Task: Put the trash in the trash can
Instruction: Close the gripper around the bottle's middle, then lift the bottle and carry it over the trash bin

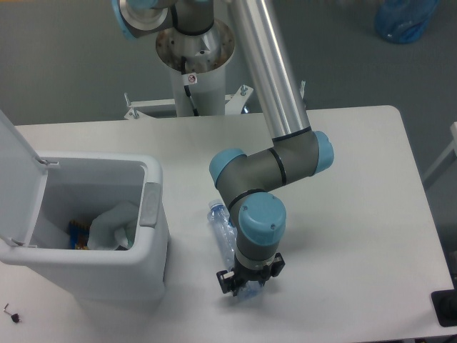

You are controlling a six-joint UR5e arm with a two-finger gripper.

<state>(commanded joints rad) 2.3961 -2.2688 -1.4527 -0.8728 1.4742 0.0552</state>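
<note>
White table [357, 214] on a grey floor; a blue bag [404, 18] lies far right. The trash can [153, 239] stands at near left, lid raised, with the crumpled white wad [114, 225] inside. The clear bottle [221, 229] lies on the table just right of the can. The arm folds down over it; the gripper [246, 281] straddles its near end, fingers closely flanking it, grasp cannot be confirmed.

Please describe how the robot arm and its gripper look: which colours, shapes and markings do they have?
The arm is a long silver metal tube with grey rounded joints closed by light blue caps. It stands on a white pedestal bearing a small red and white sticker. The gripper is small and black, with two short jaws. A thin black cable is visible by the pedestal.
</note>
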